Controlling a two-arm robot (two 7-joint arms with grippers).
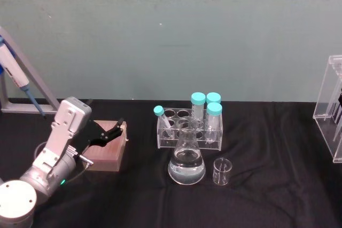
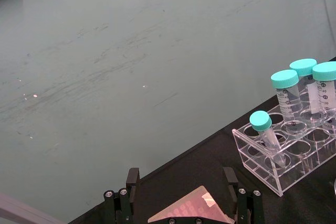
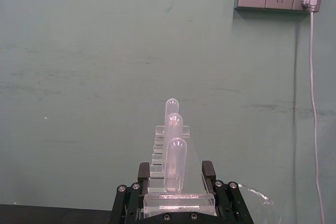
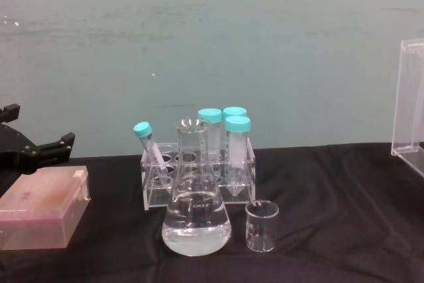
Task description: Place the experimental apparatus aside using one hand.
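acrylic stand (image 3: 178, 198) gripped by right gripper (image 3: 177, 174) at right; left gripper (image 2: 181, 178) parked open over pink box (image 4: 40, 207). next, probably: stand set down aside, kept upright.

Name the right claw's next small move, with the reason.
Probably lower the acrylic stand toward the table: the right claw looks shut on its base, while flask and beaker stand mid-table and the left claw hangs open over the pink box.
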